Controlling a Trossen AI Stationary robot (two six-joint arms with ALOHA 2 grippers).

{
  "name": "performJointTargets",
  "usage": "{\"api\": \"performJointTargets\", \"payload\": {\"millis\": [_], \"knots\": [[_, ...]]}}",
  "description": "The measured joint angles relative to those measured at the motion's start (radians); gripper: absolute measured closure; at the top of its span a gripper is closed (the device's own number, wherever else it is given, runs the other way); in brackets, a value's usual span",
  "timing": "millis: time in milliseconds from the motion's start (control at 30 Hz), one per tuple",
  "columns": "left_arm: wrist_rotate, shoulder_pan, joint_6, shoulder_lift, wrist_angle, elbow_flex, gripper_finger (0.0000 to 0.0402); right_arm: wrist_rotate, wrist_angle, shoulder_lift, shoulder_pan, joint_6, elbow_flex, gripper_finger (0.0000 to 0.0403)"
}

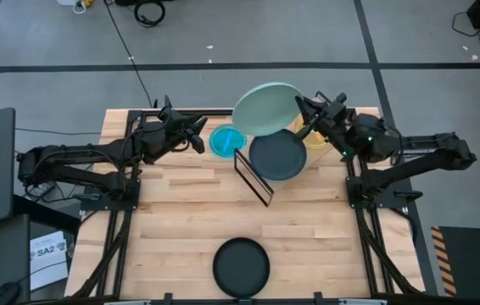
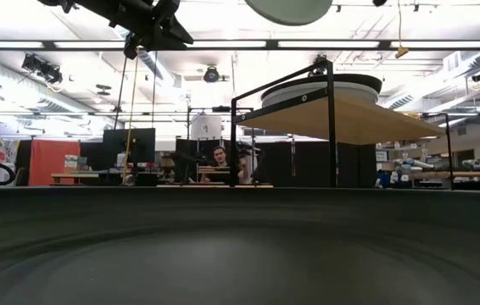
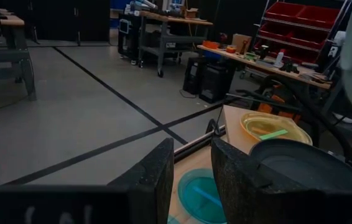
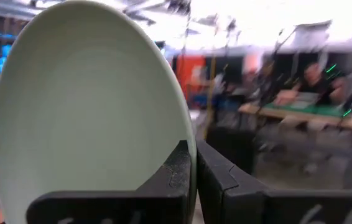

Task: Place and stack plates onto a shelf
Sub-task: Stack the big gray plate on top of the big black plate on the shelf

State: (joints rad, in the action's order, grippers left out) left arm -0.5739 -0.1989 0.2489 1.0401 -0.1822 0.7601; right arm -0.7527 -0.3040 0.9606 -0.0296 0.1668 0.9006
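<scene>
My right gripper [image 1: 302, 116] is shut on a mint green plate [image 1: 267, 108], held high over the table's far side; the low view shows the plate [image 2: 289, 9] at the top, above the shelf [image 2: 354, 119]. A dark plate [image 1: 278, 156] lies flat on the shelf's wooden board, which stands on a black wire frame [image 1: 253, 179]. A teal plate [image 1: 227, 141] lies on the table left of the shelf, and a yellow-orange plate [image 1: 317, 141] right of it. A black plate [image 1: 241, 265] lies at the near edge. My left gripper [image 1: 198, 134] hovers open beside the teal plate [image 3: 199, 196]. My right gripper pinches the mint green plate by its rim [image 4: 177, 140] between the two fingers, at the plate's right-hand edge [image 1: 294, 108]. The fingers come from the table's right side. The plate is lifted clear and tilted, above the dark plate and the shelf.
The shelf's black uprights [image 2: 332, 123] rise from the table's middle. Bare wood planks [image 1: 181, 220] lie between the shelf and the black plate. A person [image 2: 220, 158] sits far behind the table. The table's far edge [image 1: 198, 111] runs just behind both grippers.
</scene>
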Motion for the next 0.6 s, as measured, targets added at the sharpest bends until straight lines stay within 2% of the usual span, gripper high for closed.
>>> {"api": "performJointTargets", "payload": {"millis": [167,300,433,600], "knots": [[0.000,0.000,0.000,0.000,0.000,0.000,0.0287,0.093,0.457,0.004,-0.063,-0.246,0.173,0.0387],[0.000,0.000,-0.001,0.000,0.000,0.000,0.0287,0.265,0.770,0.040,-0.131,-0.405,0.311,0.0387],[0.000,0.000,-0.001,0.000,0.000,0.000,0.0287,0.430,0.926,0.076,-0.193,-0.455,0.383,0.0386],[0.000,0.000,-0.001,0.000,0.000,0.000,0.0287,0.566,1.034,0.106,-0.256,-0.467,0.392,0.0386]]}}
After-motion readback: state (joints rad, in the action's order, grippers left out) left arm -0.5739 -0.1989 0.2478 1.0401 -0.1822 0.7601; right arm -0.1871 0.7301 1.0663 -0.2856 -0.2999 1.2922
